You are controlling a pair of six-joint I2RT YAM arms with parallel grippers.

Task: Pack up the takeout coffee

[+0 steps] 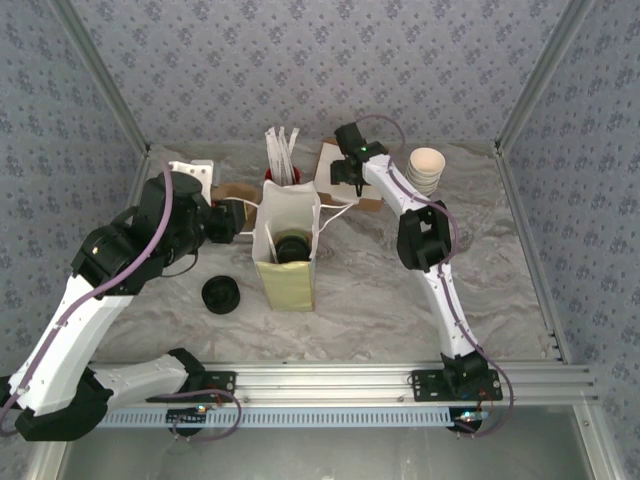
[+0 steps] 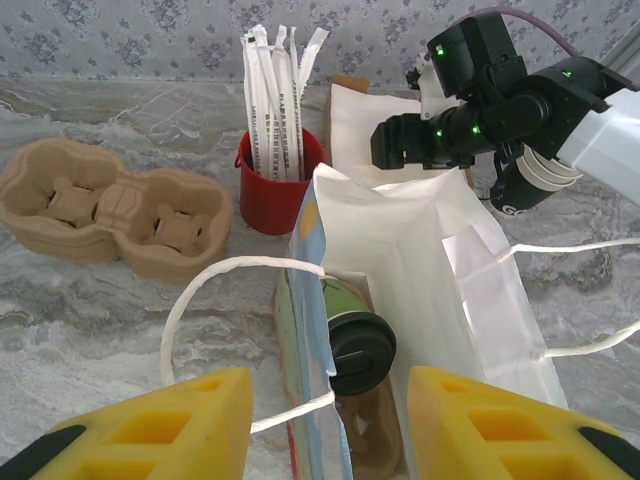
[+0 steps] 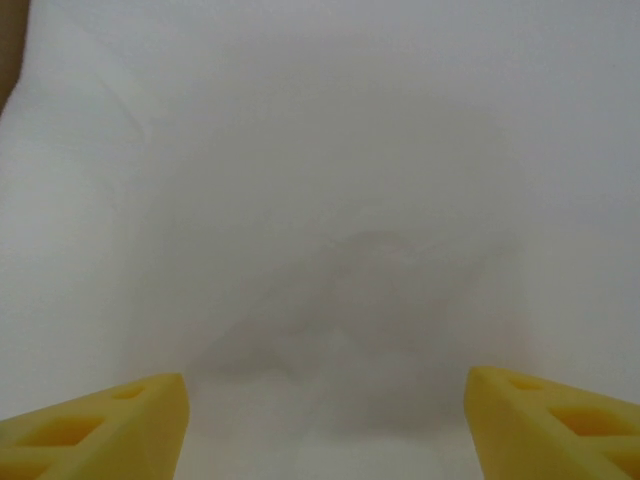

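The takeout coffee [image 2: 358, 345], an olive-green cup with a black lid, leans inside the standing white-and-yellow paper bag [image 2: 470, 290], on a brown cardboard carrier [image 2: 375, 440]. From above, the lidded cup [image 1: 292, 247] shows through the bag's [image 1: 287, 285] open mouth. My left gripper [image 2: 330, 430] is open at the bag's left side, with the bag's near edge and a string handle [image 2: 215, 272] between its yellow fingers and nothing gripped. My right gripper [image 3: 325, 430] is open, close against white paper. It hovers behind the bag's far right corner [image 1: 343, 183].
A loose black lid [image 1: 221, 294] lies left of the bag. A red holder of white sticks [image 2: 272, 180] stands behind it, beside brown cup carriers [image 2: 110, 215]. Stacked cream cups [image 1: 425, 170] sit at the back right. Flat paper [image 2: 365, 115] lies behind the bag.
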